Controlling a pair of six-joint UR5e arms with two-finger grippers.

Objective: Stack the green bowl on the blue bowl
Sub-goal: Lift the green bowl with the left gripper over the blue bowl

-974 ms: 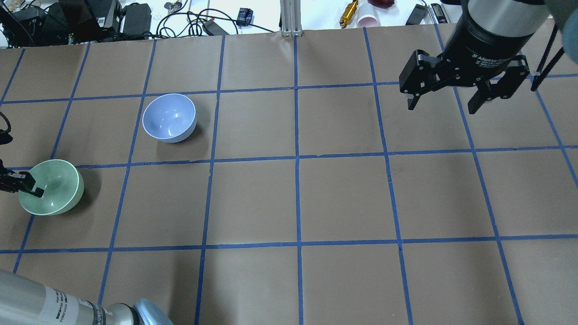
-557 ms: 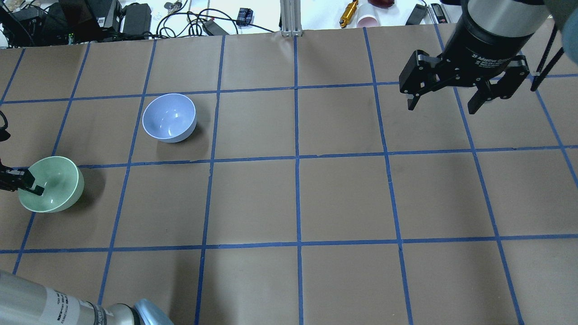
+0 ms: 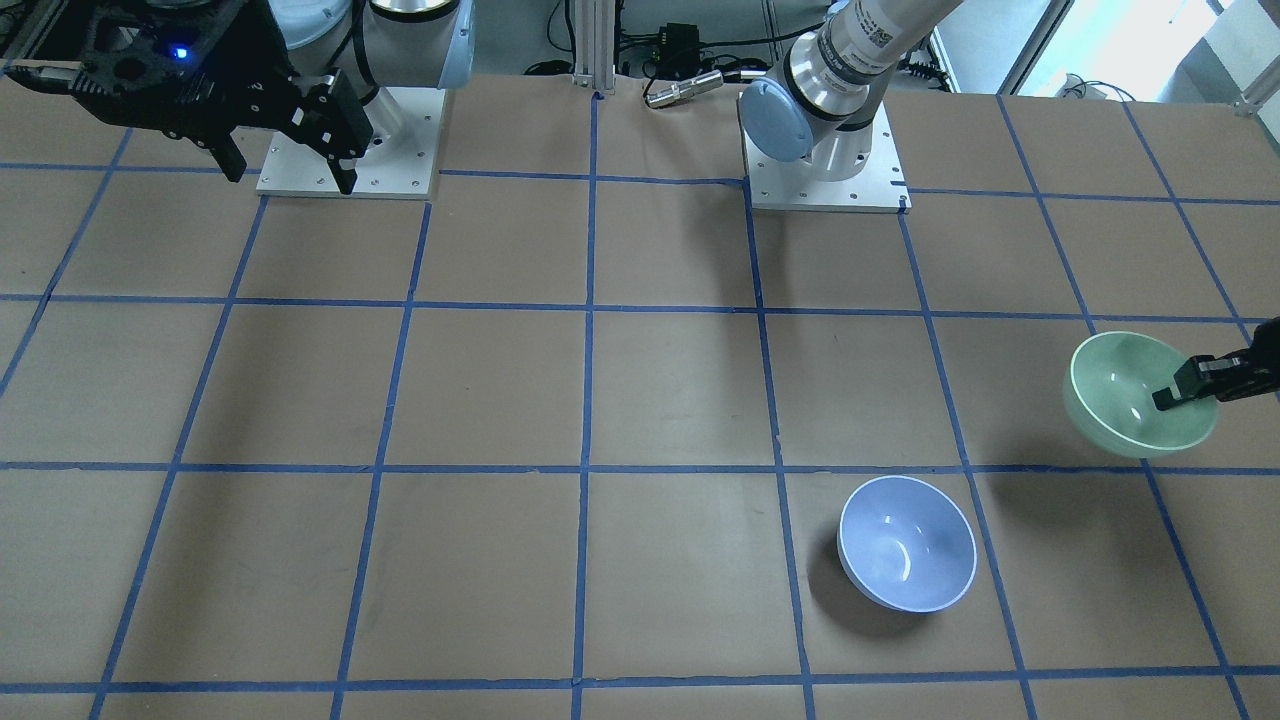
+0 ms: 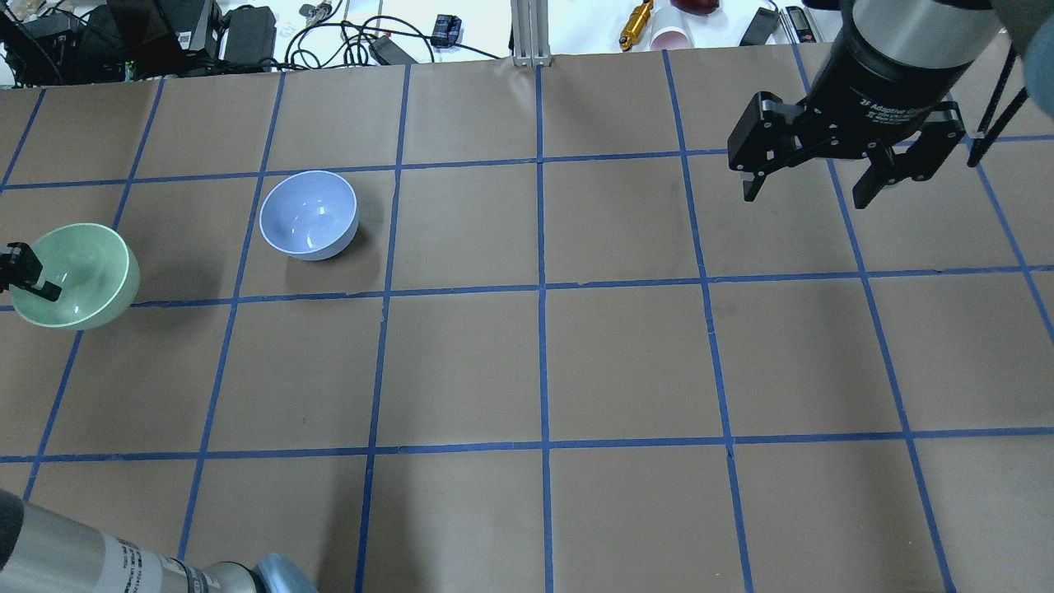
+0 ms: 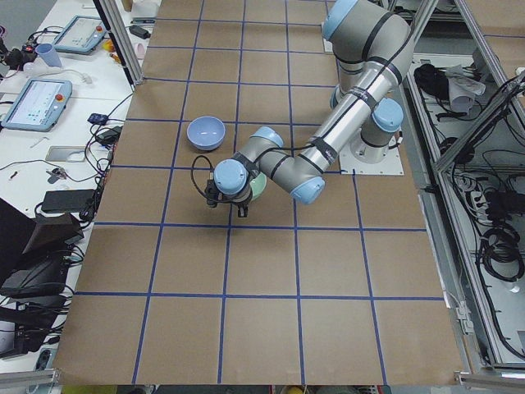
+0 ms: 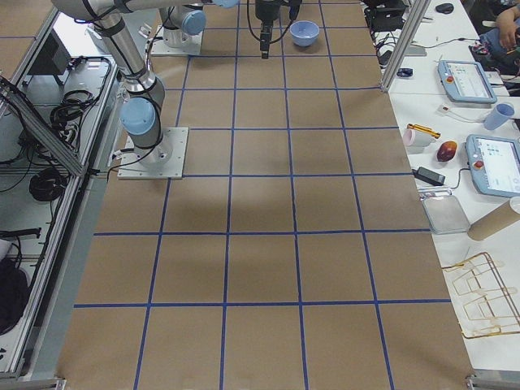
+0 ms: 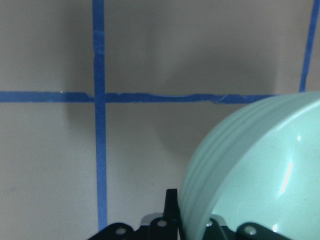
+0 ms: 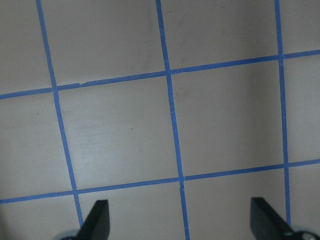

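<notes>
The pale mint-green bowl (image 4: 74, 272) hangs tilted above the table at the far left, its shadow cast on the paper beside it. My left gripper (image 4: 20, 276) is shut on its rim, one finger (image 3: 1180, 392) inside the bowl (image 3: 1130, 395). The left wrist view shows the bowl's outer wall (image 7: 255, 175) between the jaws. The periwinkle-blue bowl (image 4: 309, 216) stands upright on the table, one square to the right of the green bowl and apart from it; it also shows in the front view (image 3: 907, 543). My right gripper (image 4: 804, 198) is open and empty, high over the far right.
Brown paper with a blue tape grid covers the table (image 4: 543, 371). Cables and power adaptors (image 4: 247, 33), an aluminium post (image 4: 527, 33), a gold cylinder (image 4: 636, 23) and a pink cup (image 4: 671, 37) lie beyond the far edge. The arm base plates (image 3: 825, 185) sit at the robot's side.
My left gripper has lifted the green bowl and carried it away from the robot, toward the blue bowl's row. The blue bowl and the right arm have not moved.
</notes>
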